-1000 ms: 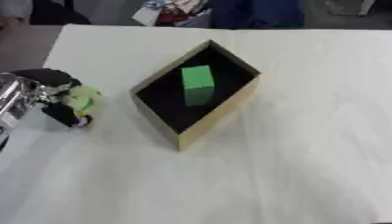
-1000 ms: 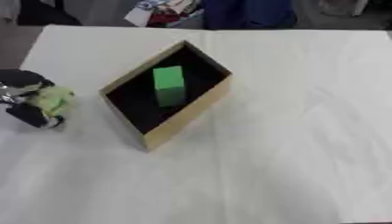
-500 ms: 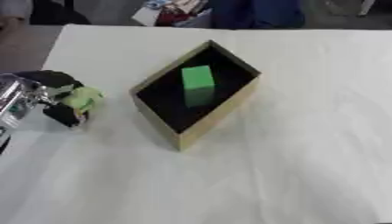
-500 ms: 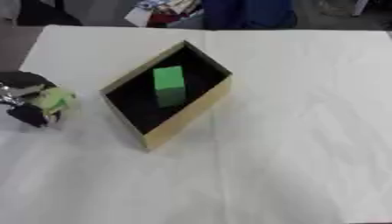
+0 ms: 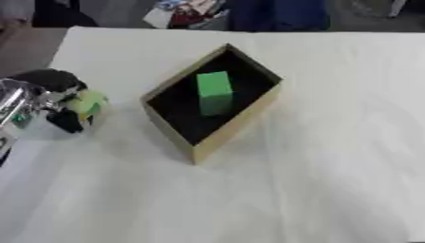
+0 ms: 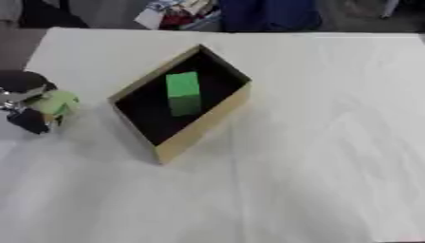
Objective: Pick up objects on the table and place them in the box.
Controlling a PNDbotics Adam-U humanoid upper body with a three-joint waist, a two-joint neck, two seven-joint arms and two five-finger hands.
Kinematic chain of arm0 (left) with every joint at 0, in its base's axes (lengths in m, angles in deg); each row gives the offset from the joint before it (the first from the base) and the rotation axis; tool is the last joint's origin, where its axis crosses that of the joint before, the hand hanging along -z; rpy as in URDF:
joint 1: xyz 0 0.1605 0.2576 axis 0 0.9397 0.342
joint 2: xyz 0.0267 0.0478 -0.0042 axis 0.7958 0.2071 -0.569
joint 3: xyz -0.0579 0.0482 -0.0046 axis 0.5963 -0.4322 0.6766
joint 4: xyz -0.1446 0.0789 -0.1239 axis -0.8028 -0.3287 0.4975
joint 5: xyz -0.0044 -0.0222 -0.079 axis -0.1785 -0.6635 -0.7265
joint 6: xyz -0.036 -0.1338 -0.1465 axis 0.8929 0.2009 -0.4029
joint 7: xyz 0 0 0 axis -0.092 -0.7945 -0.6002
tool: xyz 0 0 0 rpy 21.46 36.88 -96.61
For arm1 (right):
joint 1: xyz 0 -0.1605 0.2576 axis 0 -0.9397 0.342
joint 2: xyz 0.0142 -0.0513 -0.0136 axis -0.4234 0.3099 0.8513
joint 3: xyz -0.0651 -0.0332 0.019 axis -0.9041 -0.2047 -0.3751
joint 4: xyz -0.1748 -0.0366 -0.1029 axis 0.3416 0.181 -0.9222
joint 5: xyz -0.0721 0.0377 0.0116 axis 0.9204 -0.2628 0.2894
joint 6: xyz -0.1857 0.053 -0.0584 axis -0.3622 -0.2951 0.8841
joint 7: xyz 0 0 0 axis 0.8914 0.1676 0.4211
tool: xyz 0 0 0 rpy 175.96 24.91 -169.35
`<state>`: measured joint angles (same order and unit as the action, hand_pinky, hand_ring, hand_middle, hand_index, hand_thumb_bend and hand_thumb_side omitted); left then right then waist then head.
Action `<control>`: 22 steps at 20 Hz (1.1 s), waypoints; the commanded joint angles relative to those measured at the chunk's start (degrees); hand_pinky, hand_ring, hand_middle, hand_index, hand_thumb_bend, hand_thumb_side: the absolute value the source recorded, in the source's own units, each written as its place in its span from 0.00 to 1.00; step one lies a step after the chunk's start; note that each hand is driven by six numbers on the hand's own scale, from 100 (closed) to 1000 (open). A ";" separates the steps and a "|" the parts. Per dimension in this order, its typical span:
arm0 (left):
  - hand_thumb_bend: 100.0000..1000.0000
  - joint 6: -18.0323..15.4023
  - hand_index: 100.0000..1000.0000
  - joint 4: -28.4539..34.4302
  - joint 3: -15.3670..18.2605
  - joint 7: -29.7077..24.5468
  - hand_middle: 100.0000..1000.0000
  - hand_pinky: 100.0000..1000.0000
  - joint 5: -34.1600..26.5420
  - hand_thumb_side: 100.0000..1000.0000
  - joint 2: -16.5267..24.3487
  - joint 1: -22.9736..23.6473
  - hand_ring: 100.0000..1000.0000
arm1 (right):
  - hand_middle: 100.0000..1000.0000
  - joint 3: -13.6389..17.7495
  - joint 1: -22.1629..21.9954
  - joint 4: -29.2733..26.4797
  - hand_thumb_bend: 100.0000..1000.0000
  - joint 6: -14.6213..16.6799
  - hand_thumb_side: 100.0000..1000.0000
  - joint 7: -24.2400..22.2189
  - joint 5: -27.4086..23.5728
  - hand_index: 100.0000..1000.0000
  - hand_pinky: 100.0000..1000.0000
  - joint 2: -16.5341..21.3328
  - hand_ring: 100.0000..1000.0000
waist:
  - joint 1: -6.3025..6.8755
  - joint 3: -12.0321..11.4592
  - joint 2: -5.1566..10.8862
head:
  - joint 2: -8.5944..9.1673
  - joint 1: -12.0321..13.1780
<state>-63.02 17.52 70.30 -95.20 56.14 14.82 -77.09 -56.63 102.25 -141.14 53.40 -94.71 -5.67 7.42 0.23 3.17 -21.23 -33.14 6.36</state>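
Observation:
A tan cardboard box (image 5: 241, 124) with a black inside stands turned like a diamond at the table's middle. A green block (image 5: 214, 92) lies inside it. At the left edge my left hand (image 5: 56, 100) is curled round a pale yellow-green object (image 5: 89, 103), held just above the white table, a short way left of the box. My right hand shows in neither view.
The white table (image 5: 332, 142) stretches wide to the right of and in front of the box. Beyond the far edge are dark shapes and some coloured clutter (image 5: 182, 12).
My left hand with the yellow-green object has drifted slightly up and toward the far side. The box and the green block have not moved.

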 commanded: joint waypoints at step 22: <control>0.00 -0.25 0.70 14.15 -7.57 1.79 0.63 0.71 -7.12 0.48 -14.46 -17.63 0.68 | 0.58 0.82 0.07 -0.96 0.37 -0.43 0.98 0.43 -0.44 0.90 0.95 0.75 0.96 | 0.48 -0.10 2.27 | -1.32 -0.37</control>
<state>-63.37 31.79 62.93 -93.84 49.76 0.66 -93.46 -56.33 101.71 -141.14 53.09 -94.41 -5.70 7.39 0.75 3.01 -20.31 -34.24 5.91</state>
